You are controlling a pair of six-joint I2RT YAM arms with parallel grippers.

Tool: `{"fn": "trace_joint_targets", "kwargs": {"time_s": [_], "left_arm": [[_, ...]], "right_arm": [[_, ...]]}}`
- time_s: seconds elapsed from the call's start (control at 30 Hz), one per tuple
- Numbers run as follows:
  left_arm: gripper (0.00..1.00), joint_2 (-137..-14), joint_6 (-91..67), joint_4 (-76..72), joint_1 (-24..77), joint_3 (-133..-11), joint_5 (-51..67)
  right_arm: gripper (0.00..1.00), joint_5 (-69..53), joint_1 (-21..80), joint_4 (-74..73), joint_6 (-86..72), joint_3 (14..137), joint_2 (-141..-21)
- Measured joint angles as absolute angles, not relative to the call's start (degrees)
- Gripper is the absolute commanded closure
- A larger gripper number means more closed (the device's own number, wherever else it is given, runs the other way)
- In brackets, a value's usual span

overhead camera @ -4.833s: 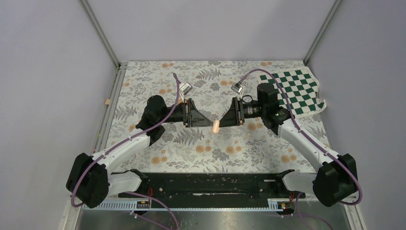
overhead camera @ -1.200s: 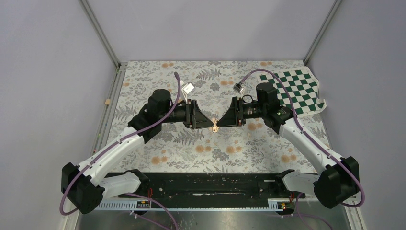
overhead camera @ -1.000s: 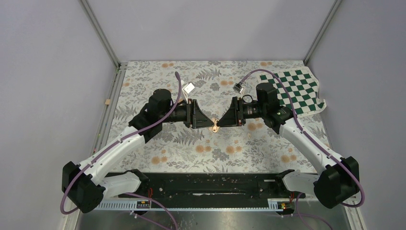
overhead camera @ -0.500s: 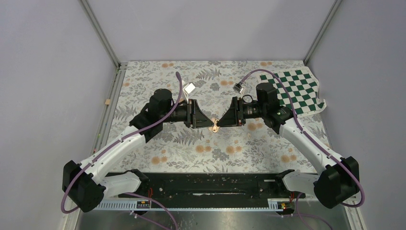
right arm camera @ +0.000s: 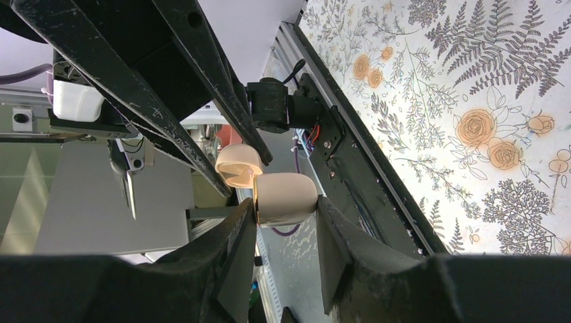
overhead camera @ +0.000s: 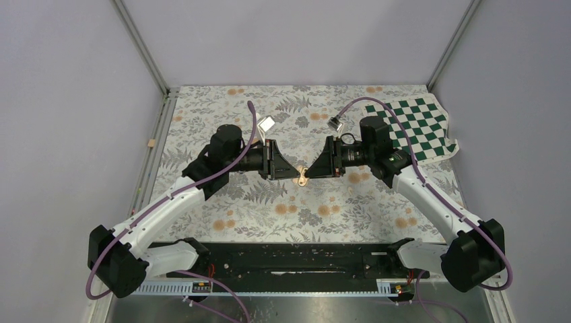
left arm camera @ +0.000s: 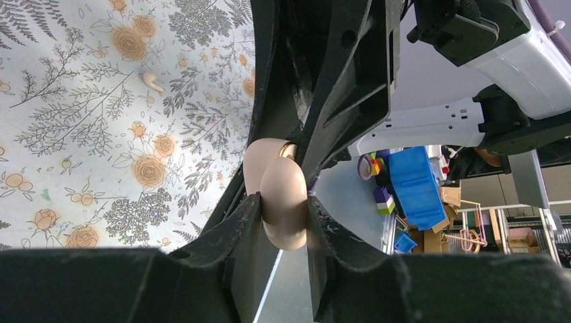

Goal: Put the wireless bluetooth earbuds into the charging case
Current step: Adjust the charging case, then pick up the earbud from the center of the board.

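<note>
The pale peach charging case hangs in the air over the middle of the floral mat, held between both grippers. My left gripper is shut on one rounded half. My right gripper is shut on the other half, which has a gold rim. The case is hinged partly open, and the half in the left fingers shows its hollow inside. One tiny cream earbud lies on the mat in the left wrist view. I see no second earbud.
A green and white checkered cloth lies at the back right corner. A small tan block sits by the left rail. Metal frame posts stand at both back corners.
Since 4.8 s ago my left arm has closed in and taken hold of the case, which now stands open. In the last second nothing has visibly moved.
</note>
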State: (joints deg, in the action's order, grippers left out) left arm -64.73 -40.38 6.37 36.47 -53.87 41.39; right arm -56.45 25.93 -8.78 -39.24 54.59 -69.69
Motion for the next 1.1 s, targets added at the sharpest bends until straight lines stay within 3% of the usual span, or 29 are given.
{"fn": "trace_joint_targets", "kwargs": {"time_s": [0.13, 0.27, 0.33, 0.6, 0.67, 0.83, 0.97, 1.1], "left_arm": [[0.85, -64.7, -39.9, 7.2, 36.4, -53.9, 40.9], [0.86, -64.7, -38.5, 10.1, 36.4, -54.0, 38.9], [0.86, -64.8, -37.7, 11.9, 36.3, -54.1, 37.4], [0.86, -65.0, -36.5, 18.1, 33.8, -54.2, 30.7], [0.85, -65.5, -36.7, 19.0, 33.3, -54.2, 29.3], [0.85, -66.5, -38.2, 19.2, 32.7, -53.8, 28.1], [0.85, -67.3, -39.5, 18.3, 32.6, -53.2, 28.3], [0.85, -69.1, -39.7, 18.0, 32.5, -53.2, 29.3]], "right_arm": [[0.24, -56.4, 26.0, -8.8, -39.5, 54.6, -70.1], [0.05, -55.7, 26.0, -9.5, -39.4, 55.6, -70.2], [0.01, -54.5, 26.1, -10.9, -38.6, 56.7, -70.1], [0.01, -38.2, 20.5, -23.8, -32.5, 57.9, -62.7], [0.11, -29.0, 19.3, -27.1, -31.0, 57.3, -59.5], [0.52, -10.2, 19.4, -30.5, -31.2, 45.6, -50.8], [0.57, -0.3, 23.0, -32.5, -34.6, 36.3, -51.9], [0.54, 7.0, 28.4, -33.6, -35.5, 36.5, -60.2]]}}
